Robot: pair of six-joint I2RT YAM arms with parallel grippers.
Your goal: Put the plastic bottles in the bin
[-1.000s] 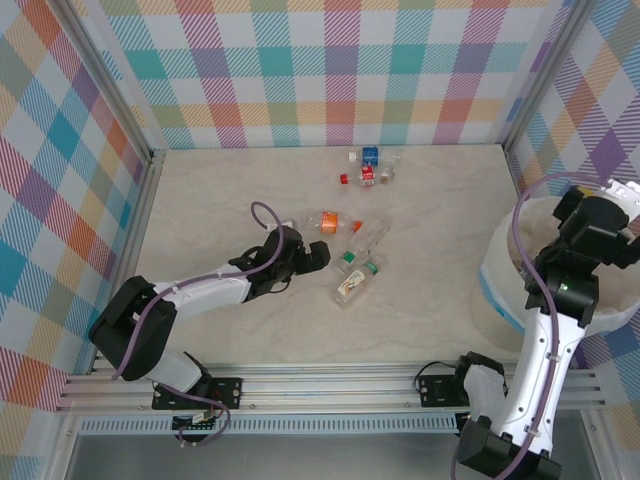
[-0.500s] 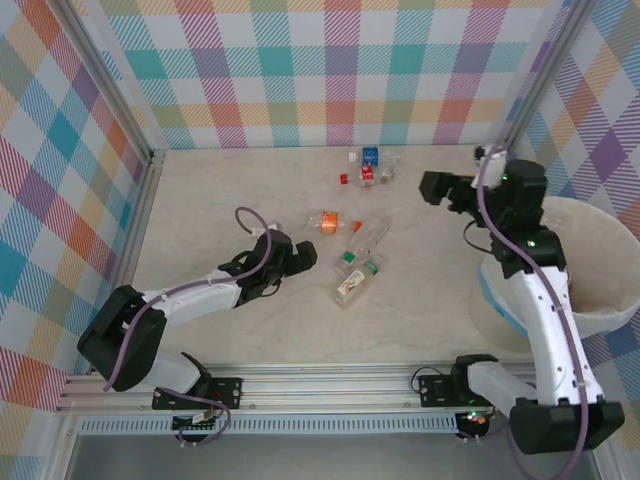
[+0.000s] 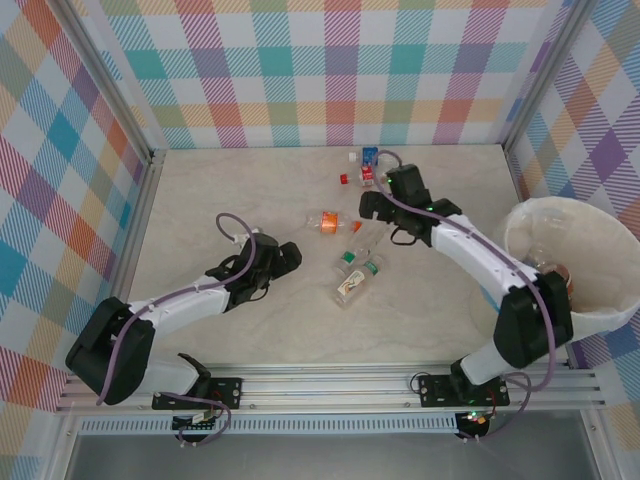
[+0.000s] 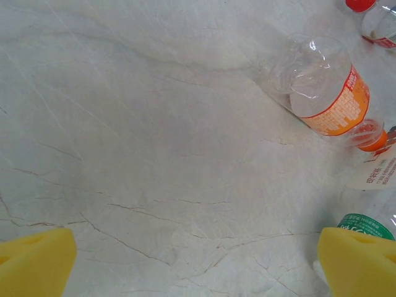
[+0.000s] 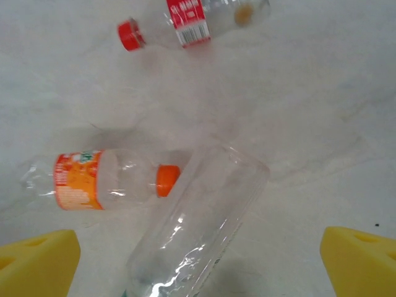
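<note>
Several plastic bottles lie on the table. An orange-labelled bottle point(image 3: 325, 221) point(image 4: 328, 93) point(image 5: 93, 179) lies beside an unlabelled clear bottle point(image 3: 366, 236) point(image 5: 198, 223). A green-capped bottle lies just nearer. Red-capped and blue-labelled bottles point(image 3: 367, 168) lie at the back, one with a red label point(image 5: 192, 17). My right gripper point(image 3: 373, 211) point(image 5: 198, 266) hovers open over the clear bottle, one yellow pad on each side. My left gripper point(image 3: 290, 256) point(image 4: 198, 266) is open over bare table, left of the orange bottle. The white bin point(image 3: 610, 235) stands at the right.
Inside the bin, something brownish point(image 3: 558, 273) shows at the bottom. Checked walls close in the back and both sides. A metal rail point(image 3: 330, 385) runs along the near edge. Bare marble-patterned table point(image 3: 220, 190) lies to the left and back left.
My right arm has swung from above the bin leftward and down to the bottles in the middle. My left gripper has drawn back to the left, away from the bottles.
</note>
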